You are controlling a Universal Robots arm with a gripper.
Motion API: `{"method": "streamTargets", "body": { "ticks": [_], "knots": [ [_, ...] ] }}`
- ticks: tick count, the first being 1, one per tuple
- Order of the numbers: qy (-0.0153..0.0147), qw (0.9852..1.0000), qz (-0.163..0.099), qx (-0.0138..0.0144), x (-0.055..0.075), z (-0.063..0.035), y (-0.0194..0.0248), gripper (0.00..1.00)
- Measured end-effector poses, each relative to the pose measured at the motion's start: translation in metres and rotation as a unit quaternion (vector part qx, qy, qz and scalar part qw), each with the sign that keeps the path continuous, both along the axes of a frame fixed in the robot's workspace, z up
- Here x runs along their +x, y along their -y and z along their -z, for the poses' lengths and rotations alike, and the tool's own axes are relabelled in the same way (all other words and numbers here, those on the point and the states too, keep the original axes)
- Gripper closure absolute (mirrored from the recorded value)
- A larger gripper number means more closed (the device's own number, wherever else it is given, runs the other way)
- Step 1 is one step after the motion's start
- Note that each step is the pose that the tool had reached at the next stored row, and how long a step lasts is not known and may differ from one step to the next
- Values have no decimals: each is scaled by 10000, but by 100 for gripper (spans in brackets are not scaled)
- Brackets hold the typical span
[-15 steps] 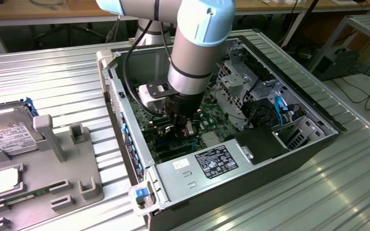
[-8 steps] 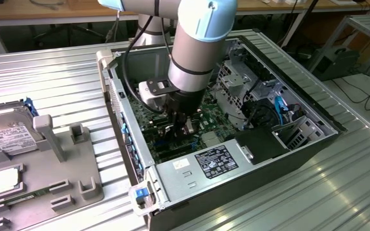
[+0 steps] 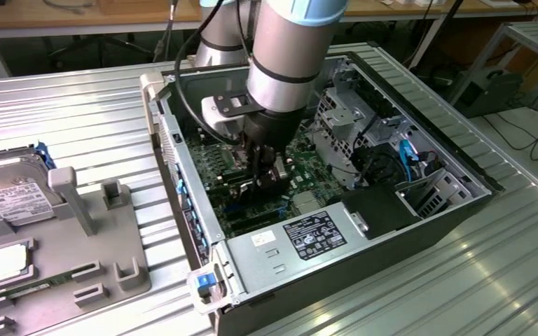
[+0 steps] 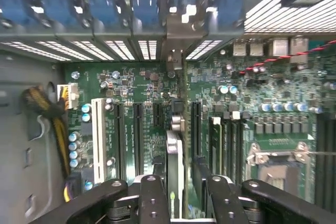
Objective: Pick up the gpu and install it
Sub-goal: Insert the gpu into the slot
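The gpu stands on edge in a motherboard slot, seen from above as a thin card. Its silver bracket meets the case's rear slot panel. My gripper straddles the card from above, with its black fingers on either side. A dark gap shows between the card and one finger, so the jaws stand open around it. In the exterior view the gripper reaches deep into the open computer case, low over the motherboard, and covers most of the card.
A drive cage, cables and the power supply crowd the case around the arm. Empty expansion slots and a processor socket flank the card. On the exterior view's left a grey fixture carries a hard drive and a green memory stick.
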State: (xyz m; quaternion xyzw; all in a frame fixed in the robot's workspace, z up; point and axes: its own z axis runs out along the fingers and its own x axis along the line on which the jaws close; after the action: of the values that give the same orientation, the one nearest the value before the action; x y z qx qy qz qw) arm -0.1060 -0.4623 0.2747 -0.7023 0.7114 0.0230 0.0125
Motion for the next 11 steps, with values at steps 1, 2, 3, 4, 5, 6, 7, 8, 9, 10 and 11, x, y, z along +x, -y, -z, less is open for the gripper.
{"method": "streamTargets", "body": {
  "ticks": [1, 2, 3, 4, 5, 6, 7, 8, 9, 10, 11],
  "knots": [
    [10, 10000, 0, 0, 0, -60, -2, 64],
    [17, 10000, 0, 0, 0, -102, -2, 64],
    [21, 10000, 0, 1, 1, -128, -2, 64],
    [22, 10000, -1, 1, 0, -130, -2, 64],
    [22, 10000, 0, 2, 0, -130, -3, 64],
    [22, 10000, 0, 2, 0, -130, -3, 66],
    [22, 10000, 0, 2, 0, -130, -2, 66],
    [22, 10000, 0, 2, -1, -131, -2, 73],
    [21, 10000, 0, 2, -1, -131, -2, 79],
    [22, 10000, 0, 2, -1, -131, -2, 79],
    [22, 10000, 0, 2, -1, -131, -2, 85]
  ]
}}
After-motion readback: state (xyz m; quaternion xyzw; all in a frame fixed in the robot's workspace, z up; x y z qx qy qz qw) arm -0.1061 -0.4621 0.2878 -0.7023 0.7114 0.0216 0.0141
